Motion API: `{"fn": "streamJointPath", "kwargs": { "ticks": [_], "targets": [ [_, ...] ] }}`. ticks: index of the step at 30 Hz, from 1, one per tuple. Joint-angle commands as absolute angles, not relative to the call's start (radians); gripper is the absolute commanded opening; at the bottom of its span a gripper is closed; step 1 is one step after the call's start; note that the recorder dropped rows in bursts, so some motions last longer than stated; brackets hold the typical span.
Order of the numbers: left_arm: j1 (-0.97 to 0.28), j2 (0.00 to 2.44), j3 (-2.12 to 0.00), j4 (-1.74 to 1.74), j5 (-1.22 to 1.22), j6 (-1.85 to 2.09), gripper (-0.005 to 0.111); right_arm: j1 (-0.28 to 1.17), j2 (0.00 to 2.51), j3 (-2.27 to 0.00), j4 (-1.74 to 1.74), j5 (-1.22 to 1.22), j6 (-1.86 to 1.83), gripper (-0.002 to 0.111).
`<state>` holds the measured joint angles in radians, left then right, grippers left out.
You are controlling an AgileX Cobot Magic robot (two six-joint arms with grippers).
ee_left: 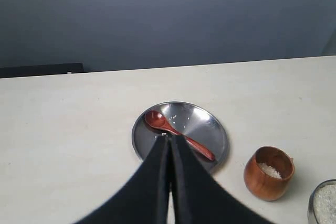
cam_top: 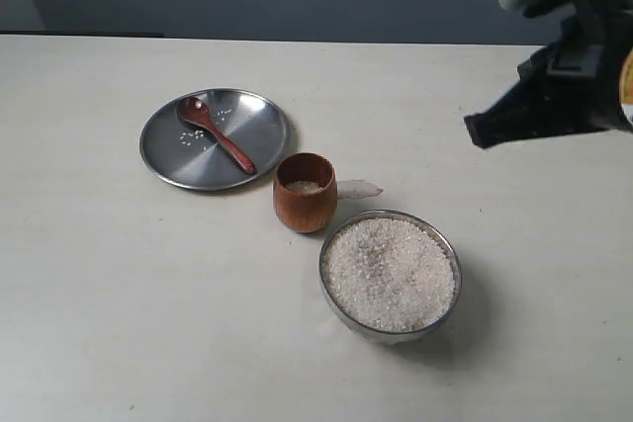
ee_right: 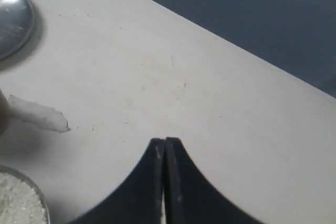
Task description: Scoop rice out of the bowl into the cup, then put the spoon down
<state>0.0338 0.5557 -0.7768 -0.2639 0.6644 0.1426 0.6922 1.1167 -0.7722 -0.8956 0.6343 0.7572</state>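
The dark red wooden spoon (cam_top: 215, 132) lies on the flat steel plate (cam_top: 259, 138), scoop toward the back. The brown wooden cup (cam_top: 305, 193) stands in front of the plate with a little rice (cam_top: 304, 187) inside. The steel bowl (cam_top: 448, 251), heaped with rice (cam_top: 390, 274), sits at the front right of the cup. My right gripper (cam_top: 479, 131) hangs shut and empty above the table at the right, well clear of the bowl. My left gripper (ee_left: 170, 138) is shut and empty, held high above the table, well away from the plate (ee_left: 210, 124) and spoon (ee_left: 176, 132); the exterior view does not show it.
A few loose grains lie scattered on the plate. A small whitish scrap (cam_top: 358, 188) lies on the table just right of the cup, also visible as the scrap (ee_right: 37, 114) in the right wrist view. The pale tabletop ends at a dark back wall.
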Motion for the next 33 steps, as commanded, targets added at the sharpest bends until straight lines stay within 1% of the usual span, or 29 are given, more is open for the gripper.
{"fn": "streamJointPath", "kwargs": {
  "ticks": [1,5,7,17,20,22,26,27,28,29,30,32,33],
  "targets": [
    [0.038,0.556,-0.785,-0.267,0.657,0.143,0.000,0.686,0.991,-0.644,-0.868,0.641,0.793,-0.001],
    [0.038,0.556,-0.785,-0.267,0.657,0.143,0.000,0.686,0.936,-0.613,-0.799,0.807,0.793,-0.001],
    [0.038,0.556,-0.785,-0.267,0.657,0.143,0.000,0.686,0.934,-0.613,-0.799,0.822,0.793,-0.001],
    [0.038,0.556,-0.785,-0.267,0.657,0.143,0.000,0.686,0.932,-0.613,-0.802,0.699,0.793,-0.001],
    [0.038,0.556,-0.785,-0.267,0.657,0.143,0.000,0.682,0.874,-0.613,-0.783,0.676,0.793,-0.001],
    [0.038,0.556,-0.785,-0.267,0.657,0.143,0.000,0.645,0.832,-0.613,-0.744,0.635,0.793,-0.001],
    [0.038,0.556,-0.785,-0.267,0.657,0.143,0.000,0.426,0.746,-0.613,-0.705,0.528,0.793,-0.001],
    [0.038,0.556,-0.785,-0.267,0.657,0.143,0.000,0.335,0.724,-0.613,-0.705,0.520,0.793,-0.001],
    [0.038,0.556,-0.785,-0.267,0.657,0.143,0.000,0.286,0.713,-0.613,-0.705,0.518,0.793,-0.001],
    [0.038,0.556,-0.785,-0.267,0.657,0.143,0.000,0.196,0.691,-0.613,-0.705,0.516,0.793,-0.001],
    [0.038,0.556,-0.785,-0.267,0.657,0.143,0.000,0.145,0.683,-0.613,-0.705,0.516,0.793,-0.001],
    [0.038,0.556,-0.785,-0.267,0.657,0.143,0.000,-0.029,0.655,-0.613,-0.705,0.516,0.793,-0.001],
    [0.038,0.556,-0.785,-0.267,0.657,0.143,0.000,-0.074,0.649,-0.613,-0.705,0.516,0.793,-0.001]
  ]
}}
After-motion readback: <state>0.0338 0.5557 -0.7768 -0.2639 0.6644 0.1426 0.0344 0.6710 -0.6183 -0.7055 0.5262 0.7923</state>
